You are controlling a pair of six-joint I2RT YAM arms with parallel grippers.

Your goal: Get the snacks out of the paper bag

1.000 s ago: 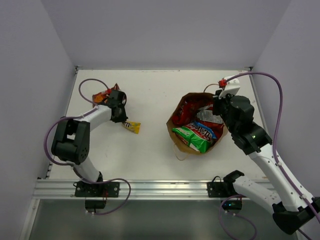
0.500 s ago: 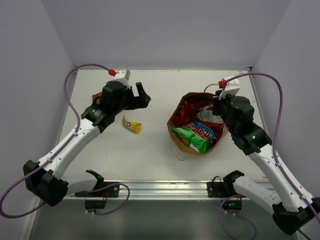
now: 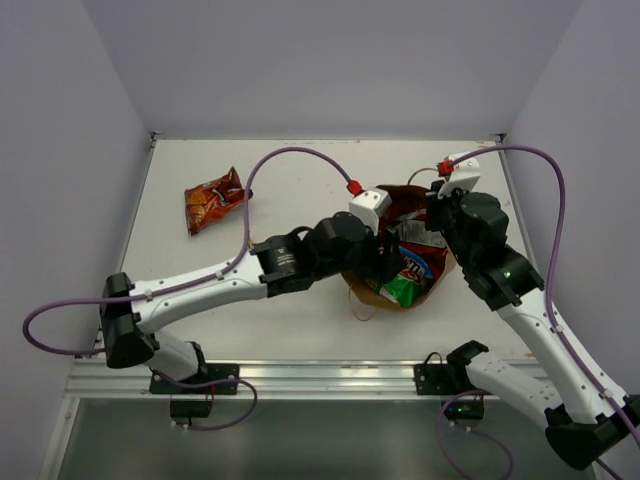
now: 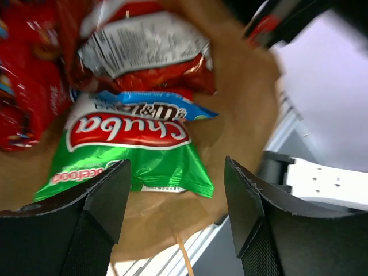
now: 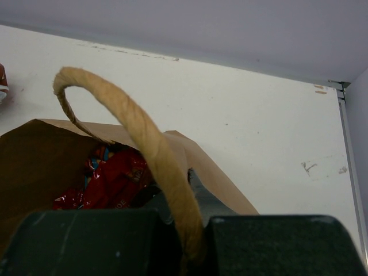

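The white table (image 3: 300, 190) carries an orange chip bag (image 3: 212, 198) and the paper bag (image 3: 365, 288), well apart

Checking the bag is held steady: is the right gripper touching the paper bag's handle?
Touching. The right wrist view shows the paper bag and its twisted handle running down between the fingers of the shut right gripper, pinched there.

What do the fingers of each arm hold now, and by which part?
Right fingers pinch the paper bag by its twisted handle. Left fingers, open over the green chip bag, hold nothing.
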